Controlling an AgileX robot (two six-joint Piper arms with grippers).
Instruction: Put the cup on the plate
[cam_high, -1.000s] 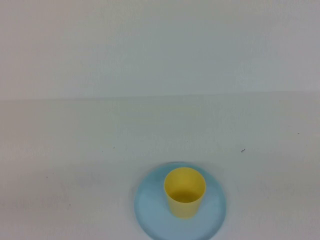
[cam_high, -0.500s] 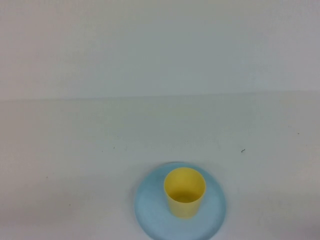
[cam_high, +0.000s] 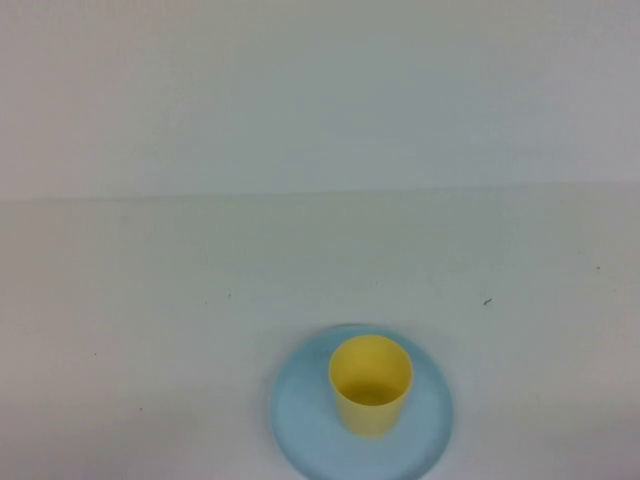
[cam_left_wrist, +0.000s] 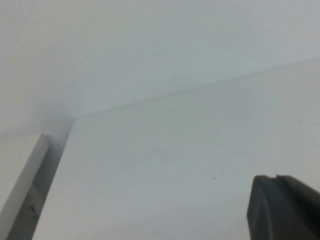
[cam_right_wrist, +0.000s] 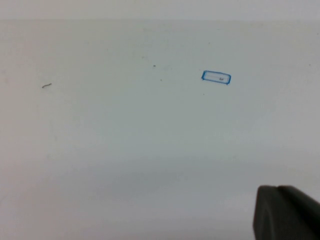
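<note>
No movement since earlier frame: cup (cam_high: 370, 385) same spot, upright on plate (cam_high: 300, 415), roughly centred, near bench (cam_high: 150, 300) front edge. Task looks done.

Handling, judged: cup light thin plastic, stiff, smooth so a bit slippery, tips easily; grip sidewall mid-height or pinch rim. Plate light, slides if nudged.

Surroundings: bench bare but specks; blue-outlined label (cam_right_wrist: 216, 77) in R wrist view. Nothing obstructs.

L end effector (cam_left_wrist: 285, 207), R end effector (cam_right_wrist: 287, 212): both clenched, empty, clear of cup, outside high view.
</note>
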